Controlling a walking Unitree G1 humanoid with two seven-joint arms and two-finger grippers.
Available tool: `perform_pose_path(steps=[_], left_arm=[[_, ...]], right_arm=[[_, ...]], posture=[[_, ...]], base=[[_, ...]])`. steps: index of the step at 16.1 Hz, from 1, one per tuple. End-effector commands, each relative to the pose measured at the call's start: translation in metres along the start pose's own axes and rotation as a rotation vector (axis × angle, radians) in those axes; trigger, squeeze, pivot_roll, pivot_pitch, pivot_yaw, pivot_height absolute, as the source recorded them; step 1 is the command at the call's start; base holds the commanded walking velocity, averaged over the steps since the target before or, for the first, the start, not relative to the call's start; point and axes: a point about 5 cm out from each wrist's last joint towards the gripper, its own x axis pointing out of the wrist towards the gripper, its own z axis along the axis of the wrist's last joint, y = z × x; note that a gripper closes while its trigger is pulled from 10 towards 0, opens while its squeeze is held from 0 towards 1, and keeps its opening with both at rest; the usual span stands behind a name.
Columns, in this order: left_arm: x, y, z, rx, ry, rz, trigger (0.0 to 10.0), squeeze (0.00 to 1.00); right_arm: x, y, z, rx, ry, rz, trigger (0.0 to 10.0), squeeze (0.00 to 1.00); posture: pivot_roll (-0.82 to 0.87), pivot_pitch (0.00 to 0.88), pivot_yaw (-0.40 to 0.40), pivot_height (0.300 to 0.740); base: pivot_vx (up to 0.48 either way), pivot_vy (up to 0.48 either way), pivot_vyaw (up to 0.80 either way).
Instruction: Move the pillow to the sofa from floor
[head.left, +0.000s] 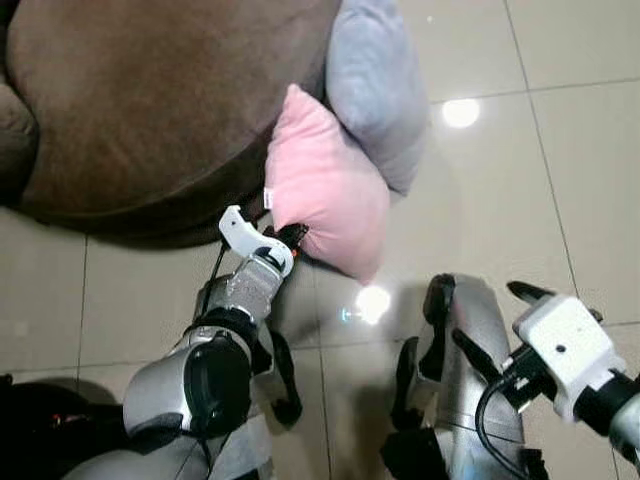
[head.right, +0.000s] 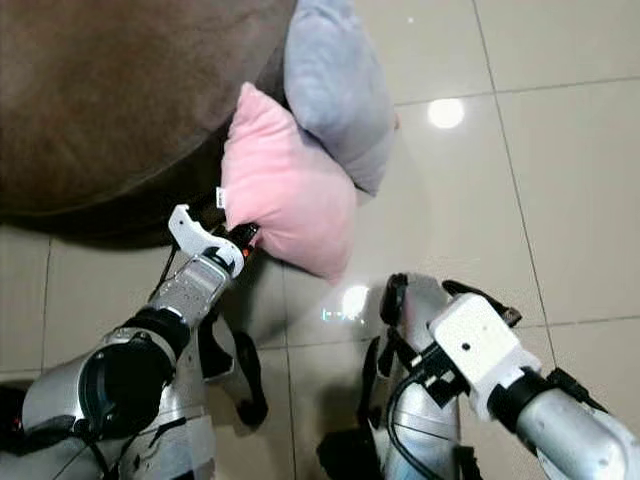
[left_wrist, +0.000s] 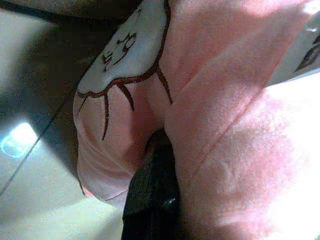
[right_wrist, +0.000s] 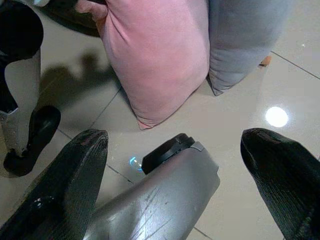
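Currently my left claw (head.left: 290, 238) pinches the pink pillow (head.left: 328, 190) beside the sofa (head.left: 150, 100); right claw (right_wrist: 175, 170) idle, spread wide.

My left arm (head.left: 190, 385): I am wearing a silver shell, black elbow joint, speckled grey forearm, white bracket at the wrist. My right arm (head.right: 560, 425): I am carrying a silver sleeve, black collar, white box-shaped wrist housing with one dark screw, black cables. Right gripper (right_wrist: 185, 187): I am showing two long black textured fingers (right_wrist: 280, 180).
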Motion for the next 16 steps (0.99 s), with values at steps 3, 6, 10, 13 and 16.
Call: perform_pose_path(steps=[3,6,10,13,16], left_arm=[[0.002,-0.007,0.006,-0.035,-0.043,-0.05,0.0,0.0],[0.008,-0.029,0.01,-0.079,-0.06,-0.128,0.0,0.0],[0.016,-0.066,0.021,-0.058,-0.078,-0.258,0.0,0.0],[0.018,-0.081,0.028,0.038,-0.098,-0.292,0.0,0.0],[0.019,-0.103,0.037,0.097,-0.134,-0.377,0.0,0.0]], right_arm=[[0.0,0.009,-0.003,0.048,0.024,0.051,10.0,0.0],[0.004,0.015,-0.005,0.095,0.021,0.045,10.0,0.0],[0.009,0.021,-0.011,0.117,0.032,0.042,10.0,0.0],[0.012,0.02,-0.01,0.118,0.024,0.04,10.0,0.0],[0.014,0.021,-0.01,0.117,0.021,0.043,10.0,0.0]], posture=[[-0.17,0.454,0.075,0.495],[-0.16,0.451,0.078,0.495],[-0.15,0.442,0.08,0.495],[-0.15,0.437,0.079,0.495],[-0.14,0.433,0.077,0.495]], base=[[0.0,0.0,0.0],[0.0,0.0,0.0],[0.0,0.0,0.0],[0.0,0.0,0.0],[0.0,0.0,0.0]])
